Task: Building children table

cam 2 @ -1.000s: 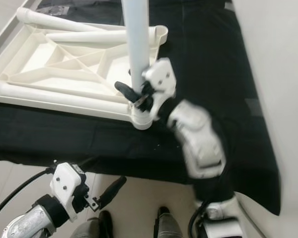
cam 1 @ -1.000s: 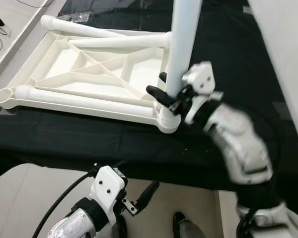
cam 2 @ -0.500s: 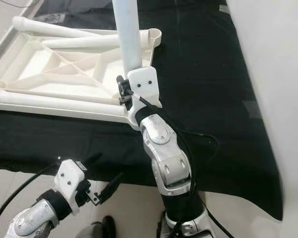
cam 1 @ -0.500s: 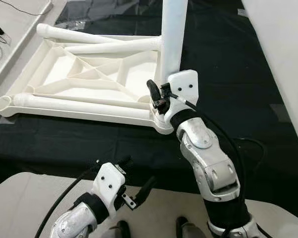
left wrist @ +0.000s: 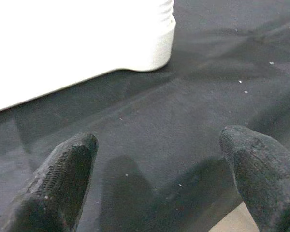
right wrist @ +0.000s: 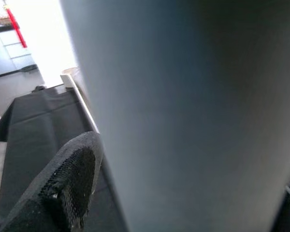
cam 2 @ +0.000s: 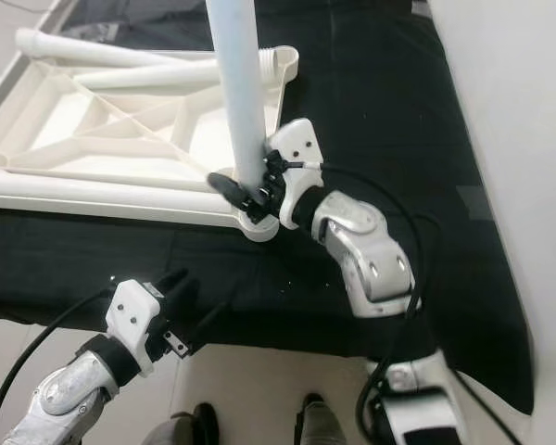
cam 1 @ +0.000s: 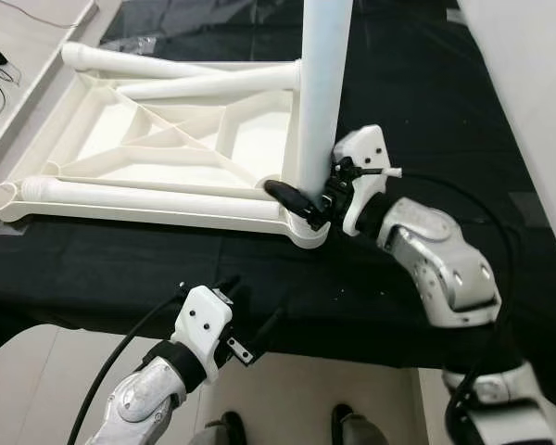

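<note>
Gripping the smooth white tubular leg point(cam 1: 321, 93), the right tool point(cam 1: 308, 198) clamps it above the ribbed tabletop point(cam 1: 157, 153).

A white tabletop frame point(cam 1: 157, 148) lies upside down; 1 white leg point(cam 1: 322, 83) stands upright in its corner socket.

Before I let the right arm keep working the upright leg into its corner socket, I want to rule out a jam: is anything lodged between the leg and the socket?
Nothing visible. The upright leg meets the corner socket of the upturned tabletop directly, with the right gripper around its base. The joint itself is partly hidden by a finger.
</note>
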Tool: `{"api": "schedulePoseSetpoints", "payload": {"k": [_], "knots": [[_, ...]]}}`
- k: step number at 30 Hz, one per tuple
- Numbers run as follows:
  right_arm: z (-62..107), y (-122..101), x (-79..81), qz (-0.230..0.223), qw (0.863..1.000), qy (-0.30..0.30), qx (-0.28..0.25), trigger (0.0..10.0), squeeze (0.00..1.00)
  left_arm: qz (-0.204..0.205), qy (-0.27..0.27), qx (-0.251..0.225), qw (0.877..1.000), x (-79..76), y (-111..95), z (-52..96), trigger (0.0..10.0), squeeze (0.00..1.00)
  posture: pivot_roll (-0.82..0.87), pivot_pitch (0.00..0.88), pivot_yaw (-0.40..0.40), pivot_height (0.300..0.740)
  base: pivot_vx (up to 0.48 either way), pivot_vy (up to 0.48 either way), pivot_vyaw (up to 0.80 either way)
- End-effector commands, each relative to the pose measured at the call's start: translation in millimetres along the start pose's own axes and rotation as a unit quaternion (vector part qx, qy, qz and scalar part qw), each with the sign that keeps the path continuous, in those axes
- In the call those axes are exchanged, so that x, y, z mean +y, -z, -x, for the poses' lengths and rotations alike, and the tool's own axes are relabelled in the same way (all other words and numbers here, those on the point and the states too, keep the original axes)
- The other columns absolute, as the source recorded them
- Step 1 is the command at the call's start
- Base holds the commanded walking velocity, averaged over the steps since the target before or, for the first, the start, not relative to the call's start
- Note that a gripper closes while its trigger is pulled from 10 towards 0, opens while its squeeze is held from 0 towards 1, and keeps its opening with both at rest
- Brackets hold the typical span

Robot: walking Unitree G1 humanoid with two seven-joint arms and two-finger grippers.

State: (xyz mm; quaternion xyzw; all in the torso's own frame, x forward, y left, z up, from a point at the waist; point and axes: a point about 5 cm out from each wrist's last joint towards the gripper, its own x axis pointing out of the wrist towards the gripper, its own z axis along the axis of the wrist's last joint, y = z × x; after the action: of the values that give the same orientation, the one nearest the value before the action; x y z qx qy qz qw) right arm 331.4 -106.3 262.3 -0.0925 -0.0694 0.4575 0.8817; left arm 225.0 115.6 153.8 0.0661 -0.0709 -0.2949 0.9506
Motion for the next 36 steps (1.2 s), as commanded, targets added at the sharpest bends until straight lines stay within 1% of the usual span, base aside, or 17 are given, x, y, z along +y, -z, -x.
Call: {"api": "schedulePoseSetpoints", "payload": {"k": [1, 2, 3, 4, 5, 6, 7, 15, 22, 23, 25, 26, 27, 28, 29, 32, 36], "knots": [[-3.6, 6, 7.2, -0.004, 0.999, -0.042, 0.005, 10.0, 0.0, 0.002, -0.005, 0.013, 1.0, -0.1, 7, 3.8, 10.0, 0.0, 0.02, 0.211, 0.064, 0.74, 0.0, 0.0, 0.0], [-4.4, 7, 5.4, 0.014, 0.995, -0.098, 0.013, 10.0, 0.0, 0.003, -0.005, 0.01, 1.0, -0.1, 7, 3.2, 10.0, 0.0, 0.03, 0.189, 0.057, 0.74, 0.0, 0.0, 0.0], [-4.4, 7, 5.4, 0.014, 0.995, -0.098, 0.013, 10.0, 0.0, 0.003, -0.005, 0.01, 1.0, -0.1, 7, 3.2, 10.0, 0.0, 0.03, 0.189, 0.057, 0.74, 0.0, 0.0, 0.0], [-4.5, 7, 3.7, 0.026, 0.99, -0.137, 0.017, 10.0, 0.0, 0.003, -0.004, 0.008, 1.0, 0.0, 8, 2.8, 10.0, 0.0, 0.03, 0.189, 0.057, 0.74, 0.0, 0.0, 0.0], [-6.2, 8, 0.9, 0.033, 0.986, -0.162, 0.023, 5.7, 0.0, 0.003, -0.004, 0.006, 1.0, -0.1, 9, 2.9, 10.0, 0.0, 0.04, 0.174, 0.054, 0.74, 0.0, 0.0, 0.0], [-6.2, 8, 0.9, 0.033, 0.986, -0.162, 0.023, 5.7, 0.0, 0.003, -0.004, 0.006, 1.0, -0.1, 9, 2.9, 10.0, 0.0, 0.04, 0.174, 0.054, 0.74, 0.0, 0.0, 0.0], [-9.0, 9, -2.5, 0.035, 0.984, -0.174, 0.028, 0.0, 0.0, 0.003, -0.007, 0.005, 1.0, 0.4, 9, 3.1, 10.0, 0.0, 0.04, 0.165, 0.05, 0.74, 0.0, 0.0, 0.0], [-13.9, 15, -15.2, 0.044, 0.982, -0.176, 0.051, 0.0, 0.0, 0.01, -0.024, 0.001, 1.0, 1.8, 14, 4.4, 10.0, 0.0, 0.04, 0.147, 0.048, 0.74, 0.0, 0.0, 0.0], [-2.2, 43, -18.4, 0.033, 0.991, -0.09, 0.098, 0.0, 0.0, 0.022, -0.038, 0.001, 0.999, -0.8, 20, 7.2, 10.0, 0.0, 0.01, 0.152, 0.044, 0.74, 0.0, 0.0, 0.0], [2.0, 66, -10.4, -0.017, 0.992, 0.02, 0.126, 0.0, 0.0, 0.028, -0.034, 0.002, 0.999, -2.0, 20, 8.8, 10.0, 0.0, 0.0, 0.161, 0.037, 0.74, 0.0, 0.0, 0.0], [2.0, 66, -10.4, -0.017, 0.992, 0.02, 0.126, 0.0, 0.0, 0.028, -0.034, 0.002, 0.999, -2.0, 20, 8.8, 10.0, 0.0, 0.0, 0.161, 0.037, 0.74, 0.0, 0.0, 0.0], [9.9, 91, 15.0, -0.089, 0.971, 0.176, 0.136, 0.0, 0.0, 0.032, -0.029, 0.003, 0.999, -2.8, 20, 12.0, 10.0, 0.0, 0.0, 0.174, 0.036, 0.74, 0.0, 0.0, 0.0], [9.9, 91, 15.0, -0.089, 0.971, 0.176, 0.136, 0.0, 0.0, 0.032, -0.029, 0.003, 0.999, -2.8, 20, 12.0, 10.0, 0.0, 0.0, 0.174, 0.036, 0.74, 0.0, 0.0, 0.0], [21.3, 110, 47.0, -0.141, 0.942, 0.254, 0.165, 0.0, 0.0, 0.041, -0.032, 0.004, 0.999, -2.3, 21, 15.1, 10.0, 0.0, 0.0, 0.18, 0.041, 0.74, 0.0, 0.0, 0.0], [23.6, 118, 71.1, -0.163, 0.926, 0.29, 0.179, 0.0, 0.0, 0.051, -0.033, 0.006, 0.998, -2.2, 22, 18.6, 10.0, 0.0, -0.03, 0.183, 0.071, 0.74, 0.0, 0.0, 0.0], [20.6, 119, 77.1, -0.151, 0.927, 0.295, 0.175, 0.0, 0.0, 0.056, -0.033, 0.008, 0.998, -1.7, 24, 18.8, 10.0, 0.0, -0.02, 0.162, 0.083, 0.74, 0.0, 0.0, 0.0], [9.9, 120, 56.9, -0.104, 0.939, 0.285, 0.165, 0.0, 0.0, 0.066, -0.028, 0.007, 0.997, 1.0, 26, 14.5, 10.0, 0.0, -0.02, 0.147, 0.079, 0.74, 0.0, 0.0, 0.0]]}}
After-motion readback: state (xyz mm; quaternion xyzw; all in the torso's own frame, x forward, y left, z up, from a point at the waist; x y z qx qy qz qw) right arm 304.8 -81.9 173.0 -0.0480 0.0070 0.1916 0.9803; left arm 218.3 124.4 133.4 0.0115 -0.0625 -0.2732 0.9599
